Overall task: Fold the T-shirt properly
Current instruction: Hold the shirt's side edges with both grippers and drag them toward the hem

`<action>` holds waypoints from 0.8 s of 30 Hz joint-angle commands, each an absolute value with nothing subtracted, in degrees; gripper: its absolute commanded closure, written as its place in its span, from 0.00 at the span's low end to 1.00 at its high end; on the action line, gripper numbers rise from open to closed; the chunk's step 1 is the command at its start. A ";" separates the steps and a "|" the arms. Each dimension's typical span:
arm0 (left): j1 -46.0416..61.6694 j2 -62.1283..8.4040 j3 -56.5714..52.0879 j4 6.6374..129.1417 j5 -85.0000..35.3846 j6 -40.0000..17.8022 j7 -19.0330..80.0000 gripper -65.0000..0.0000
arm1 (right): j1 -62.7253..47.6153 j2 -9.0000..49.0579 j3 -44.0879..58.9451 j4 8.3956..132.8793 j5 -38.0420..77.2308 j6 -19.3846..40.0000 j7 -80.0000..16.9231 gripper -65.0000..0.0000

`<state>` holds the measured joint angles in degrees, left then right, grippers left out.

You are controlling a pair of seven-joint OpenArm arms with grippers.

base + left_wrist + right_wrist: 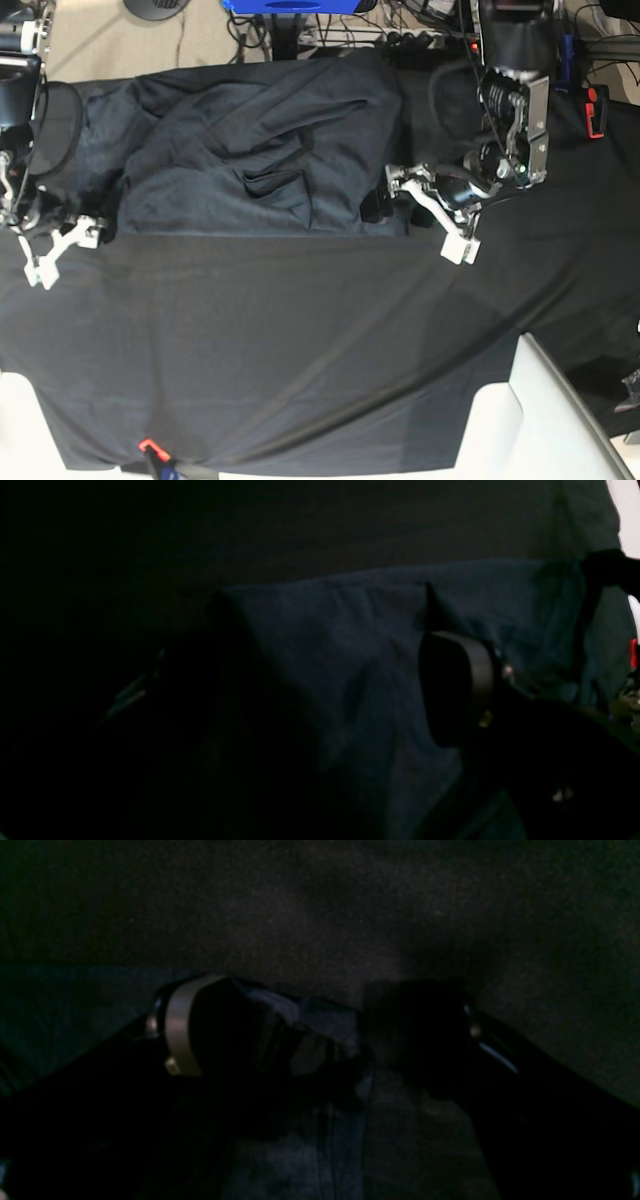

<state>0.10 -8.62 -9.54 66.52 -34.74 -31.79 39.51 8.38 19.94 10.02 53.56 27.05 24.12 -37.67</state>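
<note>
Spread wide on the left gripper (418, 228), fingers apart, with one dark tip touching the 3 o'clock edge of the T-shirt (250, 150) and the other tip out over the black bench cloth (300, 350). Likewise parted on the right gripper (62, 252), at the garment's 8 o'clock corner, nothing pinched. From there outward: charcoal knit lying rumpled across the far half of the cloth, long axis 9 to 3 o'clock, near edge straight along that line, loose folds and a ridge in the middle; collar direction not clear. In the base view only: the whole garment, both arms, and a small red tab (148, 445) at the cloth's 6 o'clock hem. In the right wrist view only: both finger pads (182, 1035) close up, with a bunched fold of grey knit lying against one pad, seam lines running toward the camera. In the left wrist view only: one rounded pad (460, 690) over bluish-looking knit, straight edge against darker cloth, second finger lost in shadow. Both wrist views very dark.
</note>
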 commanded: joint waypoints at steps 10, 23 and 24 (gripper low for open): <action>-3.21 -5.41 -9.45 65.01 -35.38 -32.31 38.90 0.07 | 9.19 20.70 10.24 53.85 27.30 24.40 -38.20 0.22; -4.79 -5.23 -9.63 58.42 -35.38 -32.31 36.88 0.11 | 9.19 20.70 10.24 53.85 27.30 24.40 -38.37 0.22; -4.62 -5.23 -9.45 58.33 -35.38 -32.31 35.47 0.17 | 9.19 20.70 10.33 53.85 27.38 24.40 -38.37 0.22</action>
<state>-4.38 -4.95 -9.54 58.04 -35.90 -32.91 35.14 8.40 19.88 10.02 53.54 27.03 24.10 -37.74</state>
